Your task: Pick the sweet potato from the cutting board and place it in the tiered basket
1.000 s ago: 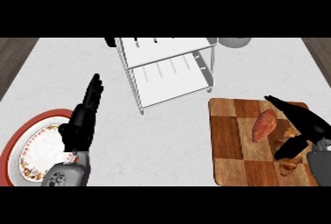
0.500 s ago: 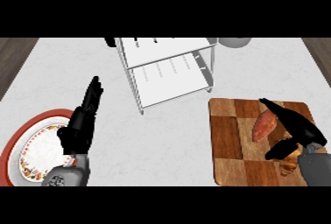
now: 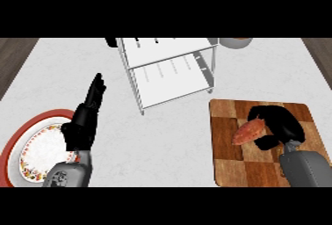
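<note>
1. My right hand [image 3: 277, 125] is over the cutting board [image 3: 227, 149], which lies at the bench's near right corner. Its fingers are curled round the far and right side of the sweet potato [image 3: 249, 132], with the thumb below it, so I judge the grasp is closing or just closed.

2. The sweet potato lies slanted on the board's left half, its reddish flank showing toward the board's left edge. I cannot tell whether it rests on the wood or is already a little raised, since my hand hides its far side.

3. I come at it from the right because my forearm enters from the near right edge; wrapping across the potato's width suits its long shape.

4. The tiered basket [image 3: 170, 70], a white wire rack, stands at the far edge of the bench [image 3: 162, 145], left of the board and apart from it. I judge the carry must go away from me and leftward, clearing the rack's front rail before lowering onto a shelf.

5. My left hand [image 3: 85, 118] rests with fingers straight and together, pointing toward the far edge, partly over the red-rimmed plate [image 3: 26, 145] by the near left corner. It is idle and out of the carry's path.

6. A grey pot [image 3: 235, 42] sits at the far edge, just right of the basket.
</note>
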You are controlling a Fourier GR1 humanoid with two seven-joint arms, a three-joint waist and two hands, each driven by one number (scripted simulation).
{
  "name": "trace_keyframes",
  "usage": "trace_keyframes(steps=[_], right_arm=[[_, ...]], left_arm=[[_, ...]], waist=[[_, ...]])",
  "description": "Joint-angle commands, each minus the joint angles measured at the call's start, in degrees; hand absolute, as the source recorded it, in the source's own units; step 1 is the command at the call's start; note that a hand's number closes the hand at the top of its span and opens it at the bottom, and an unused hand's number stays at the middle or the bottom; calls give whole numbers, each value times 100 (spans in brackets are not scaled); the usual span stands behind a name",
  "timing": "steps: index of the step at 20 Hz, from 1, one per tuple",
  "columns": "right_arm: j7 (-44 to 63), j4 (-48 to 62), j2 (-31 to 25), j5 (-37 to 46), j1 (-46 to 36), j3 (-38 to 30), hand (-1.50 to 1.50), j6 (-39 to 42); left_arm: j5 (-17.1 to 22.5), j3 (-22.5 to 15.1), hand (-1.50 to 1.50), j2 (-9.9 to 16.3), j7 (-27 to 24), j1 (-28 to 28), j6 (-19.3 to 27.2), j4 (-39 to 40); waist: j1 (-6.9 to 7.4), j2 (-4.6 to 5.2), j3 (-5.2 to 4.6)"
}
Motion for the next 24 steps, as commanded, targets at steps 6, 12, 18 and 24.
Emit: trace_keyframes(steps=[6,12,18,24], right_arm=[[2369,71,1499,1929,-877,2943,150,1118],[4667,-114,1528,528,-1539,4519,150,998],[6411,-859,1535,-273,-2582,4987,150,1031],[7118,-1244,1534,-701,-4072,4537,150,1211]], left_arm=[[107,-87,0,98,-36,-174,-309,36],[-24,-131,0,-89,-147,-211,-74,297],[62,-29,0,-6,-56,-118,-123,217],[-138,-124,0,-98,-125,-219,149,440]], waist=[[461,26,7],[316,38,32],[193,5,29],[182,-1,20]])
